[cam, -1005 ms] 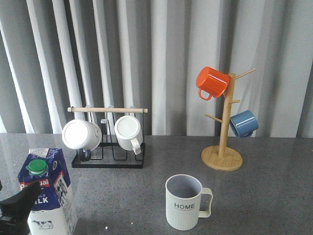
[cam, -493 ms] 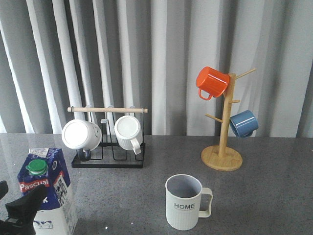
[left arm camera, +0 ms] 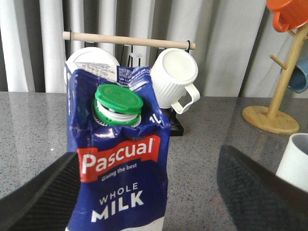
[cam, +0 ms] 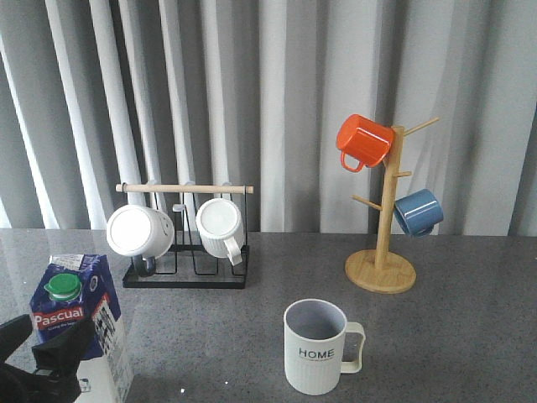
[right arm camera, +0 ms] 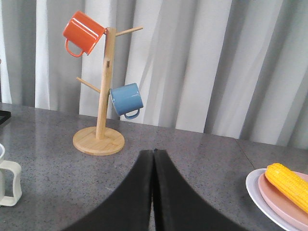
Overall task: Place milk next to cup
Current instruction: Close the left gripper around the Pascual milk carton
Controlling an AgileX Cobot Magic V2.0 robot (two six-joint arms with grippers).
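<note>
Milk (cam: pixel 80 323) upright at table's front-left, well apart from cup (cam: pixel 316 346). Left gripper (left arm camera: pixel 149 192) spread wide, flanking carton, no contact. Right gripper (right arm camera: pixel 153 192) clamped together, empty. Advise: centre on carton, close squarely below cap (left arm camera: pixel 118 99), avoid crushing.

Left gripper (left arm camera: pixel 144 192) fingers spread wide; right gripper (right arm camera: pixel 153 192) fingers pressed together

Left claw (left arm camera: pixel 144 192) shows two matte black fingers (left arm camera: pixel 38 197), broad and flat, with a fine woven texture, tapering either side of the milk (left arm camera: pixel 118 159). Right claw (right arm camera: pixel 154 192) is the same black, its two curved fingers narrowing to slim tips.
</note>
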